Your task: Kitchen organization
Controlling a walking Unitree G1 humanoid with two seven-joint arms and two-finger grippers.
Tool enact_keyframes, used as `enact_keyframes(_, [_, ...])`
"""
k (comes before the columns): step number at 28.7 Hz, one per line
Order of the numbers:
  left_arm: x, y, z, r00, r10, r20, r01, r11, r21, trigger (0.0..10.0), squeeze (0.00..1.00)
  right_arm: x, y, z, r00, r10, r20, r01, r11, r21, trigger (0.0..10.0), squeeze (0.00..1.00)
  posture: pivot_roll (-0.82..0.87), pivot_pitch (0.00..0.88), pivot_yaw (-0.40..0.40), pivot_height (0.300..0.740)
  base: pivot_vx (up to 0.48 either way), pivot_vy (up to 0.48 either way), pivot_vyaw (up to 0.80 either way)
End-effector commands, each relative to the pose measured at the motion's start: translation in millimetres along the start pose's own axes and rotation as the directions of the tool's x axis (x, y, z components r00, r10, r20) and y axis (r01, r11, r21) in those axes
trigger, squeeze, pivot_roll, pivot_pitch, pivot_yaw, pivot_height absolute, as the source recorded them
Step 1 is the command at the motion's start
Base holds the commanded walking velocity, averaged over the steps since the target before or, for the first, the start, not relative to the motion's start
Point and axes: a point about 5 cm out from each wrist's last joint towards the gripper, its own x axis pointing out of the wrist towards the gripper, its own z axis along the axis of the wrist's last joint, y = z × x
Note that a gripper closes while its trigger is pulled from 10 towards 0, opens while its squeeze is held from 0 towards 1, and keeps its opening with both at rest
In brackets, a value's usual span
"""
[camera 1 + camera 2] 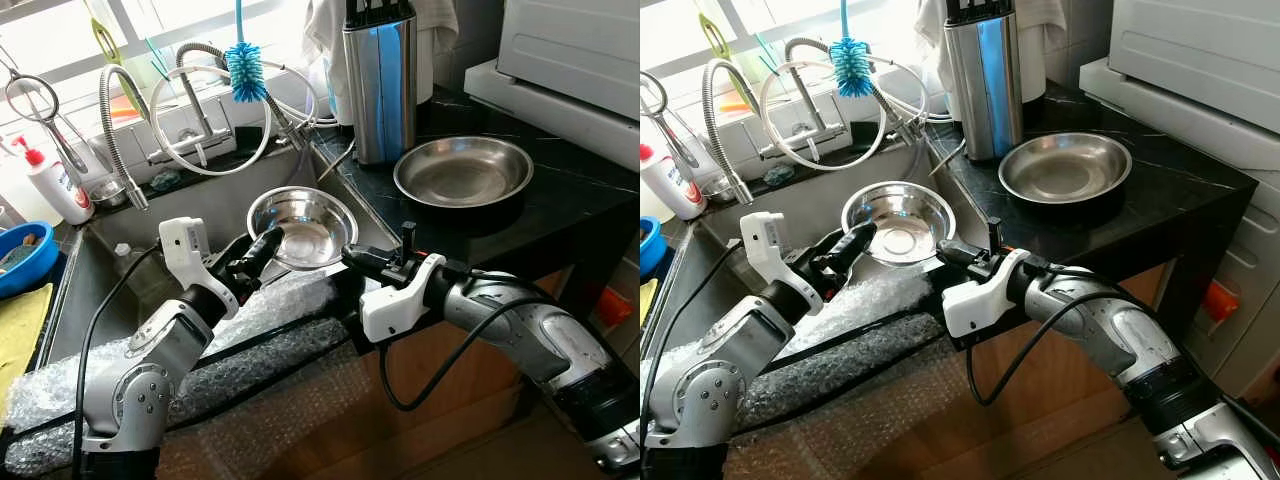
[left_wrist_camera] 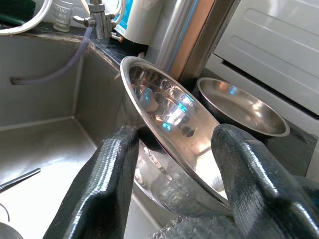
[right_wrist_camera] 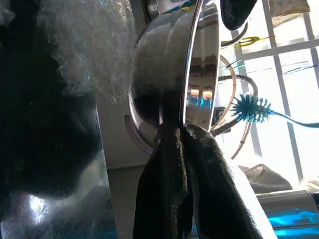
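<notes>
A small steel bowl [image 1: 302,228] hangs tilted over the sink [image 1: 215,205], near its front right corner. My right gripper [image 1: 348,253] is shut on the bowl's right rim; in the right wrist view its fingers [image 3: 169,164] pinch the thin edge. My left gripper [image 1: 264,246] is at the bowl's left rim, open, with one finger [image 2: 112,169] outside the bowl [image 2: 169,124] and the other inside. A larger steel bowl [image 1: 463,170] rests on the black counter [image 1: 570,190] to the right.
A tall steel holder [image 1: 380,85] stands behind the large bowl, with a white appliance [image 1: 580,50] at the far right. Flexible tap hoses [image 1: 205,110] and a blue brush [image 1: 243,68] hang over the sink. Bubble wrap [image 1: 250,330] pads its front edge. A soap bottle [image 1: 55,185] stands left.
</notes>
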Motion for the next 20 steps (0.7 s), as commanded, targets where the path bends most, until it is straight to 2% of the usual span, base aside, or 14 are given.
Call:
enact_keyframes(1, [-2.3,0.2,3.9,1.0,0.005,-0.001,-0.005,1.0,0.028,0.0,0.0,6.3,-7.4,8.3,0.999,-0.021,0.045,0.022,0.999,-0.023,10.0,0.0,-0.12,0.0,0.213,0.74,0.0,0.0,0.0])
enact_keyframes(20, [-2.4,2.6,4.1,1.0,0.03,-0.001,-0.029,0.999,0.043,0.0,0.0,6.5,-7.4,-1.3,1.0,-0.002,0.009,0.003,0.996,-0.092,10.0,0.0,-0.12,0.0,0.214,0.74,0.0,0.0,0.0])
